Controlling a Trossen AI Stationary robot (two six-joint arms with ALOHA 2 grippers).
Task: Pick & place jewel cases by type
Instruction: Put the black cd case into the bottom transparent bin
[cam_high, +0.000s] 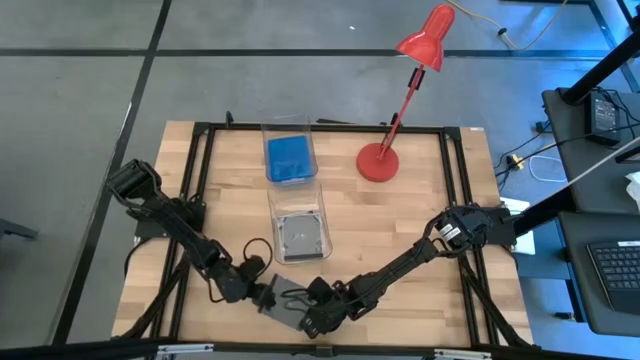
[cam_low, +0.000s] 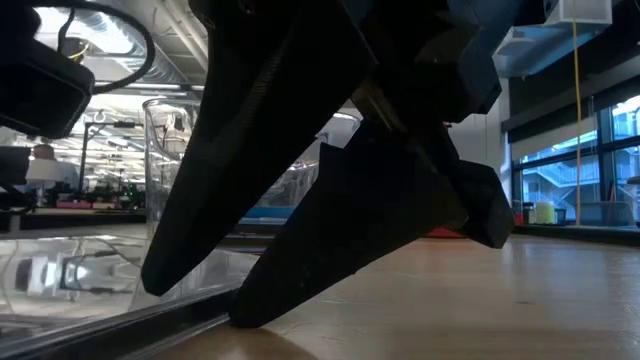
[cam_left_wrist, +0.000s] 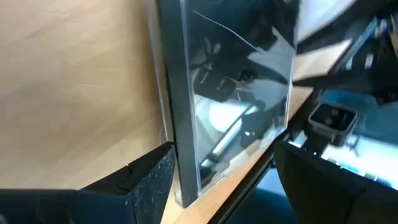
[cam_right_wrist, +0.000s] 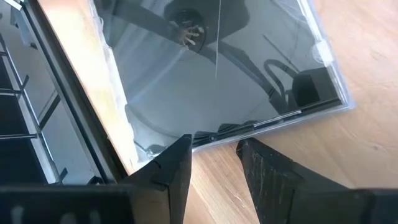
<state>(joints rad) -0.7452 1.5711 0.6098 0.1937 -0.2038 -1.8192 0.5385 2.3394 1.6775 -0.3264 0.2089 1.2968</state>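
Observation:
A grey transparent jewel case (cam_high: 284, 306) showing no disc lies by the table's near edge, between both grippers. My left gripper (cam_high: 264, 294) is open at its left side, and the case's edge (cam_left_wrist: 181, 124) runs between its fingers. My right gripper (cam_high: 312, 312) is open by a narrow gap at the case's right side (cam_right_wrist: 217, 134). In the low view dark fingers (cam_low: 330, 200) fill the picture beside the case (cam_low: 90, 275). A blue case (cam_high: 290, 158) lies in the far clear bin. A grey case (cam_high: 300, 236) lies in the nearer bin. My left gripper has the case's edge (cam_left_wrist: 183, 174) between its wide-open fingers, close beside one finger (cam_left_wrist: 152, 177); the other finger (cam_left_wrist: 323, 180) stands clear of it. Whether that near finger touches the case, I cannot tell. My right gripper meets the case's right edge (cam_right_wrist: 205, 138) with its fingertips (cam_right_wrist: 183, 149), slanting down from the table's right. Nothing is between the fingers. The case lies flat on the wood.
Two clear bins (cam_high: 268, 140) (cam_high: 324, 205) stand one behind the other at the table's middle. A red desk lamp (cam_high: 380, 160) stands right of the far bin. Black frame rails (cam_high: 452, 180) run along the table's sides, and one (cam_right_wrist: 74, 118) runs right beside the case.

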